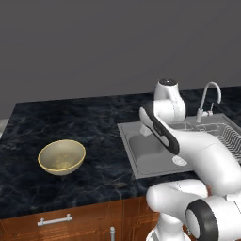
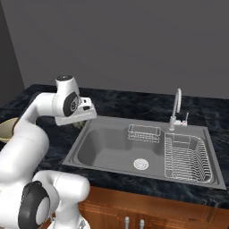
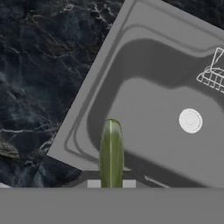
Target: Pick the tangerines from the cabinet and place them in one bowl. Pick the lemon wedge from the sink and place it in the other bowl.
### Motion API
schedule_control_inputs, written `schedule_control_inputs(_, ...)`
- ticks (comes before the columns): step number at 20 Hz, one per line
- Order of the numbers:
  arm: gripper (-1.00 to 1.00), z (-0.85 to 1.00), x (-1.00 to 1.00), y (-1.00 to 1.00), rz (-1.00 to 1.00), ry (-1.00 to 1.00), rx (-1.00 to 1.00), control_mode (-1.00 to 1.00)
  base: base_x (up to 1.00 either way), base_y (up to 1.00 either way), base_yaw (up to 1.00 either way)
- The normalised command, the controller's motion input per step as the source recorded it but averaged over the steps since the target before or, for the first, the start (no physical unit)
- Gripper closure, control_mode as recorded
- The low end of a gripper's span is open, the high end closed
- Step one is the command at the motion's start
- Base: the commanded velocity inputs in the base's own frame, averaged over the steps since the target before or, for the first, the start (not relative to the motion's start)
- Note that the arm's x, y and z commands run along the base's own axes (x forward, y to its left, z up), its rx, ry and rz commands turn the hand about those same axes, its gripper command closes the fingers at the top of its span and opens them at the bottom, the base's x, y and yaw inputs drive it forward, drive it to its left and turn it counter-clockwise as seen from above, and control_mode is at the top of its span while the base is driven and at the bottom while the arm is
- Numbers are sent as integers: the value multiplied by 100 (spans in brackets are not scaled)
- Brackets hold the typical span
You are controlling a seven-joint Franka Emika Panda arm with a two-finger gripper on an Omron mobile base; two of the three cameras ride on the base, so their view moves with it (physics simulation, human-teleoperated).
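**Wedge up and out of the sink**

Nearest the lens, the thin yellow-green lemon wedge point(image 3: 111, 153) is sitting pinched edge-on in the end effector point(image 3: 111, 183), long axis running straight out along the fingers. It is hanging over the rectangular stainless-steel sink point(image 3: 144, 105), by its left rim, likely bound for the tan-yellow round bowl point(image 1: 61, 156) waiting on the black marble desk point(image 1: 70, 122).
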Motion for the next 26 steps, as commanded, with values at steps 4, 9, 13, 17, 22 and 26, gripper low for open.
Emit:
schedule_control_inputs(4, 100, 45, 0, 82, 0, 7, 2, -100, 0, 0, 0)
schedule_control_inputs(9, 100, 36, 0, 81, 0, 9, 4, -100, 0, 0, 0)
schedule_control_inputs(13, 100, 29, 0, 85, 0, 12, 3, -100, 0, 0, 0)
schedule_control_inputs(17, 100, 9, 0, 91, 0, 10, 1, -100, 0, 0, 0)
schedule_control_inputs(22, 100, 0, 9, 100, 0, 5, 0, -100, 0, 0, 0)
schedule_control_inputs(26, 100, 0, 34, 100, 0, 0, -2, -100, 0, 0, 0)
